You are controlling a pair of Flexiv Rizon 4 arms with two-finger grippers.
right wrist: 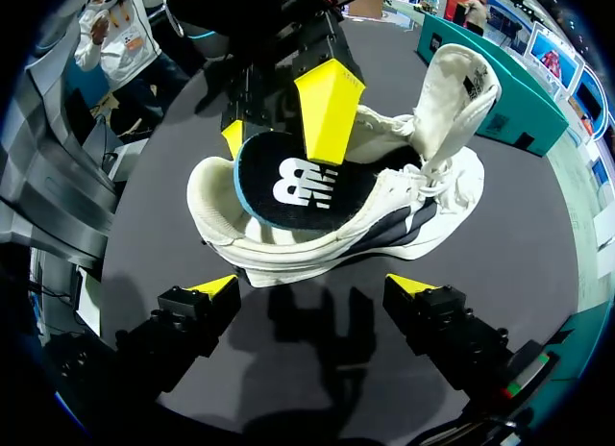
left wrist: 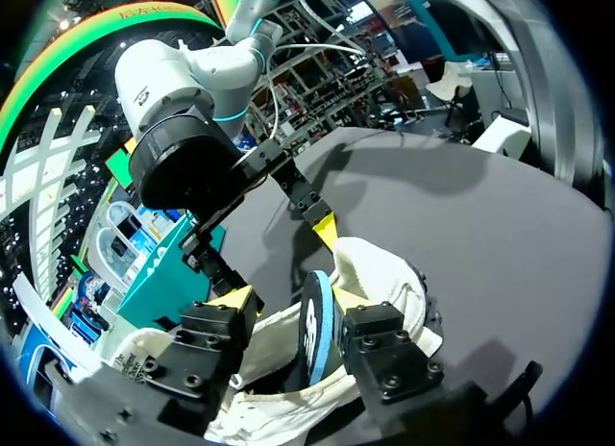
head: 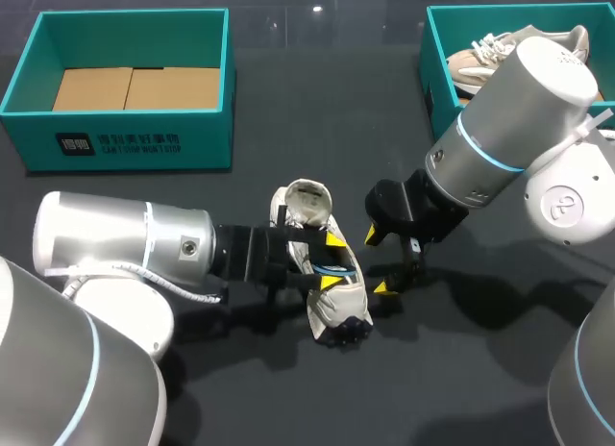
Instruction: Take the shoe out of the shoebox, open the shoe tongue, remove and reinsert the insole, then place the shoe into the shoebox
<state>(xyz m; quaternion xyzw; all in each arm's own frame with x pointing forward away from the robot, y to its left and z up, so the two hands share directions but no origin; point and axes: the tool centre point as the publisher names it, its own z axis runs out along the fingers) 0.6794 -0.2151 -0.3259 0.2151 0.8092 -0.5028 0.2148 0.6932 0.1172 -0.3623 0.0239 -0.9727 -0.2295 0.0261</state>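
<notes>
A white shoe lies on the dark table in the middle, its tongue folded up. A black insole with a blue edge sits partly in the shoe's opening, tilted on its edge. My left gripper comes in from the left and straddles the shoe, open, with the insole between its fingers and a gap on one side. My right gripper hovers just beside the shoe, open and holding nothing. In the head view the right gripper is directly right of the shoe.
A teal shoebox with a bare cardboard floor stands at the back left. A second teal box at the back right holds a beige shoe, partly hidden by my right arm.
</notes>
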